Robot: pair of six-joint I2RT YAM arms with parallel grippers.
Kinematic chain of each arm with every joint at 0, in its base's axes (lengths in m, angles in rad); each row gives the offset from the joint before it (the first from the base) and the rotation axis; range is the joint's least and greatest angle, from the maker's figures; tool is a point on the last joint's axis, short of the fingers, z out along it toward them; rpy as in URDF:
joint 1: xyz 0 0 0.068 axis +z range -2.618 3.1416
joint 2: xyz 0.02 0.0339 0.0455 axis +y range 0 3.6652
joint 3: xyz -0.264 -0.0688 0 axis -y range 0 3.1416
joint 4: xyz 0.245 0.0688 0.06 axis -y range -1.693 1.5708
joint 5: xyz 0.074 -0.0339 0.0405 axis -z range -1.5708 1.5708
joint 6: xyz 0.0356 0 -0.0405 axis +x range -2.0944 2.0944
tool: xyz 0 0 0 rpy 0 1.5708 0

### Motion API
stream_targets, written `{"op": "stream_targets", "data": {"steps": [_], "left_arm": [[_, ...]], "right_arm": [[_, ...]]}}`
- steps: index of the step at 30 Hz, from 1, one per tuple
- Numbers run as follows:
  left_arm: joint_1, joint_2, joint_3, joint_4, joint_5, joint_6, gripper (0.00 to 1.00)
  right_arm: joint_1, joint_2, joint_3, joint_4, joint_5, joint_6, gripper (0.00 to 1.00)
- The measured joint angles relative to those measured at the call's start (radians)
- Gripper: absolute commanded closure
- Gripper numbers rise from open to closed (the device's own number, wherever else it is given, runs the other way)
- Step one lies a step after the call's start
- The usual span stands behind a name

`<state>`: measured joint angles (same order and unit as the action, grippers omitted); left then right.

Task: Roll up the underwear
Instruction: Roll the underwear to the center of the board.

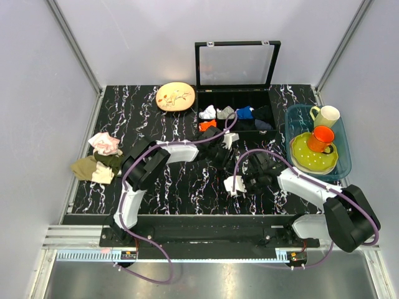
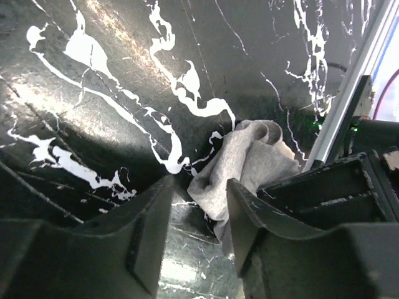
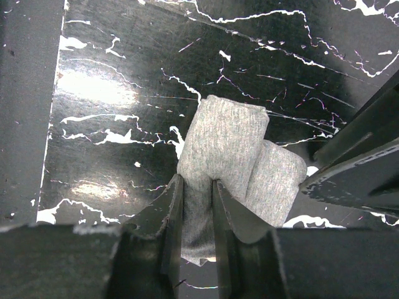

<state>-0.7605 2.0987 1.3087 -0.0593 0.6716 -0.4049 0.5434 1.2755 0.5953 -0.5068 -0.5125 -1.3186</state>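
The underwear (image 3: 224,143) lies on a black, white-veined tabletop (image 3: 124,62) between pale walls (image 1: 156,37).

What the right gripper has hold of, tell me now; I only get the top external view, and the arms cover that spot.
Observer: The right gripper is shut on the near edge of the underwear; its wrist camera shows the pinch.
Operator: Give me the cloth's shape.
Observer: It forms two padded grey folds side by side on the table. The pinch is on the larger fold.
Operator: Report the left gripper.
Observer: The left gripper is open, and the underwear lies loose in the gap, not pinched.
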Motion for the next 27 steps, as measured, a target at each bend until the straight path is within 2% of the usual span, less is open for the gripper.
{"op": "stream_targets", "data": {"steps": [2, 5, 7, 11, 16, 20, 23, 26, 27], "left_arm": [[-0.011, 0.014, 0.003, 0.019, -0.003, -0.019, 0.71], [-0.022, 0.035, 0.004, 0.039, -0.006, -0.039, 0.96], [-0.025, 0.045, 0.003, 0.048, -0.004, -0.055, 1.0], [-0.026, 0.032, -0.035, 0.103, 0.0, -0.068, 1.0], [-0.016, -0.077, -0.212, 0.192, -0.041, -0.089, 1.0], [-0.011, -0.14, -0.311, 0.242, -0.069, -0.106, 1.0], [-0.01, -0.146, -0.33, 0.27, -0.074, -0.121, 1.0], [-0.009, -0.147, -0.338, 0.286, -0.076, -0.13, 0.8], [-0.009, -0.148, -0.343, 0.293, -0.089, -0.133, 0.64]], "right_arm": [[0.0, 0.002, 0.002, -0.002, 0.0, 0.002, 0.76], [0.0, 0.004, 0.004, -0.003, 0.0, 0.006, 0.76], [0.0, 0.006, 0.006, -0.004, 0.0, 0.011, 0.76], [-0.002, 0.024, 0.027, -0.022, 0.0, 0.037, 0.76], [-0.022, 0.071, 0.088, -0.092, -0.008, 0.062, 0.76], [-0.04, 0.138, 0.163, -0.179, -0.032, 0.065, 0.75], [-0.049, 0.214, 0.235, -0.251, -0.053, 0.065, 0.75], [-0.07, 0.294, 0.305, -0.321, -0.081, 0.063, 0.75], [-0.077, 0.316, 0.324, -0.341, -0.09, 0.06, 0.74]]}}
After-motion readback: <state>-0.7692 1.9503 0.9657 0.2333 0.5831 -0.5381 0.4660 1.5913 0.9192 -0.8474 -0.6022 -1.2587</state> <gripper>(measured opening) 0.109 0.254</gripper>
